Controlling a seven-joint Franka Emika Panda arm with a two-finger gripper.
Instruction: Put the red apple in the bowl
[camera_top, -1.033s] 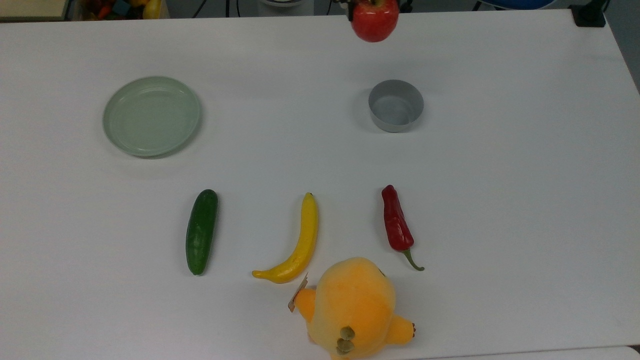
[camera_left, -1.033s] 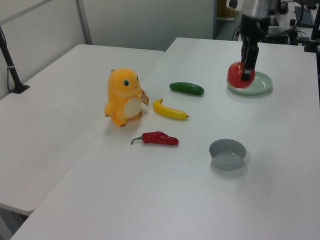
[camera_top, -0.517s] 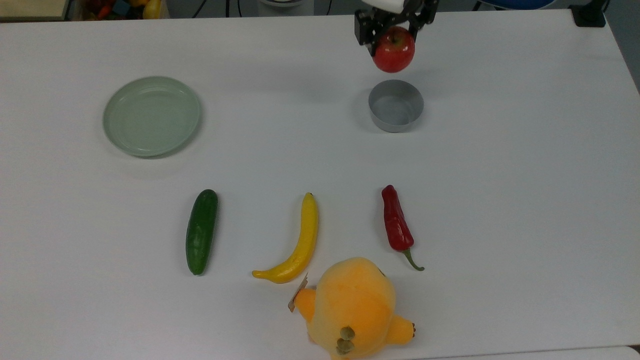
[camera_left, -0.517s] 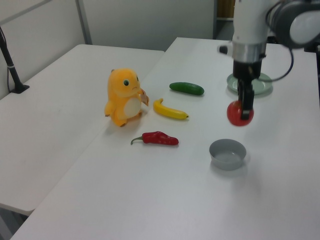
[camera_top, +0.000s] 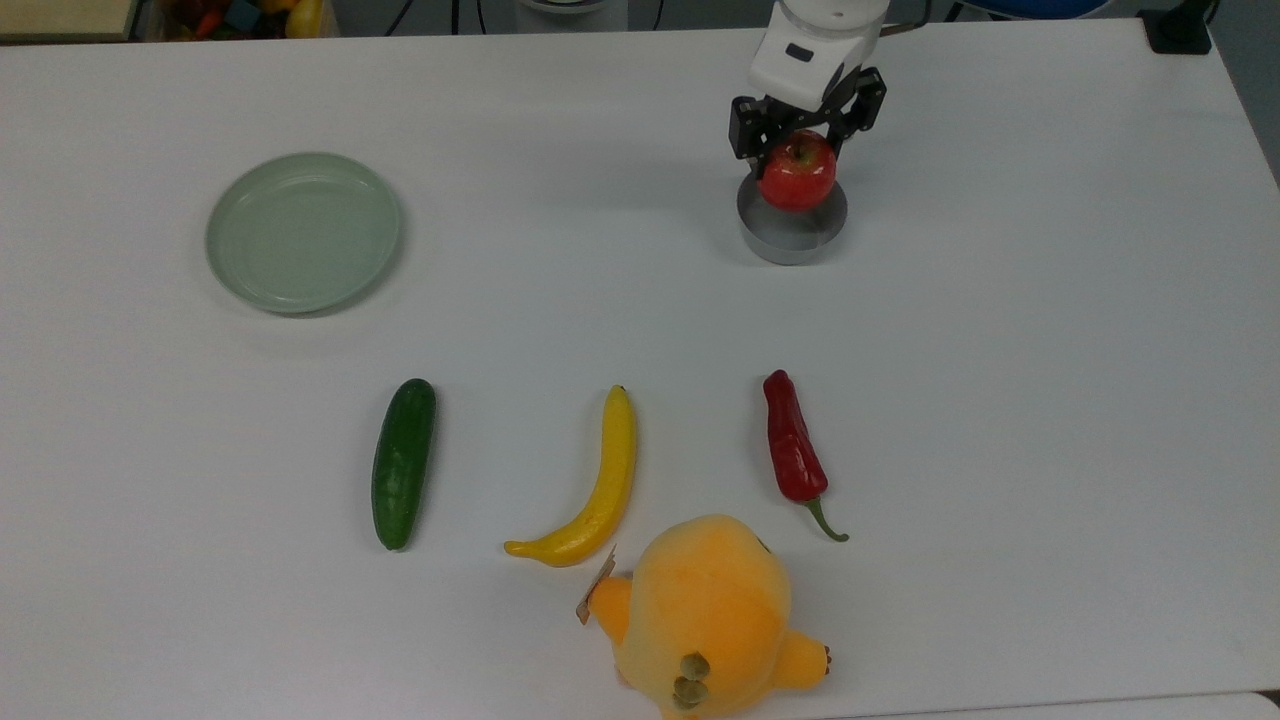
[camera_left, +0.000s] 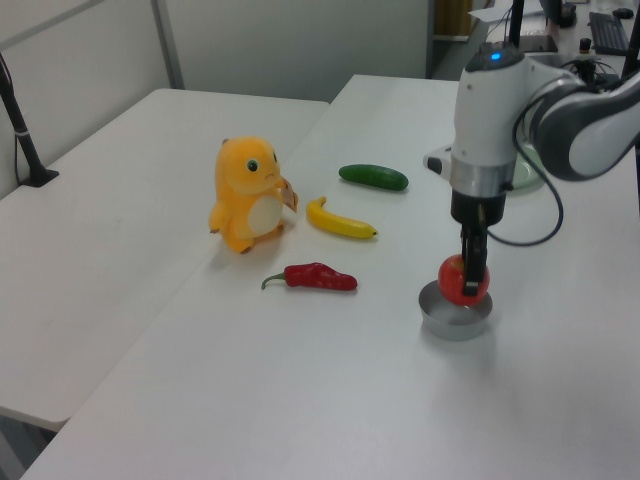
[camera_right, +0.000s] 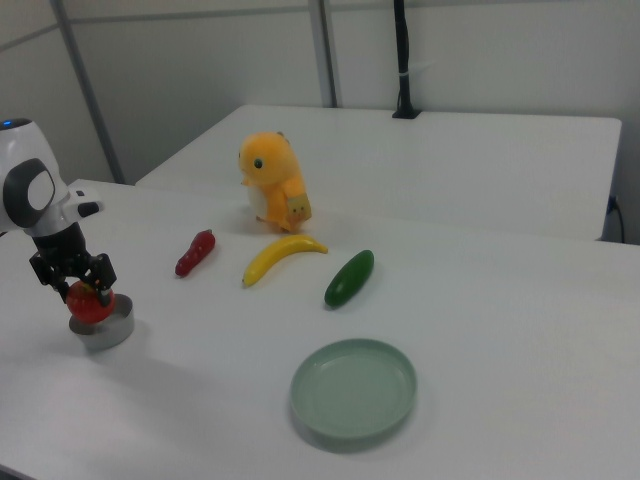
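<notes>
Tool (camera_top: 797, 150) gripping red apple (camera_top: 797, 172), holding it just over grey bowl (camera_top: 790, 240) on worktop (camera_top: 1000, 400), positioning for release inside.

Round red apple (camera_top: 797, 172) is showing a glossy, smooth skin with highlights. Small grey round bowl (camera_top: 792, 234) is looking matt, plastic-like. White table (camera_top: 1000, 400) is presenting a smooth matt top. Shallow pale-green plate (camera_top: 304, 232) is giving a soft satin sheen. Orange plush toy (camera_left: 247, 194) is looking like fuzzy cloth. Yellow banana (camera_top: 598, 489), dark-green cucumber (camera_top: 403, 461) and dark-red chili pepper (camera_top: 791, 443) are appearing smooth, faintly glossy. White arm housing (camera_left: 490, 110) is reading as smooth, glossy plastic.
</notes>
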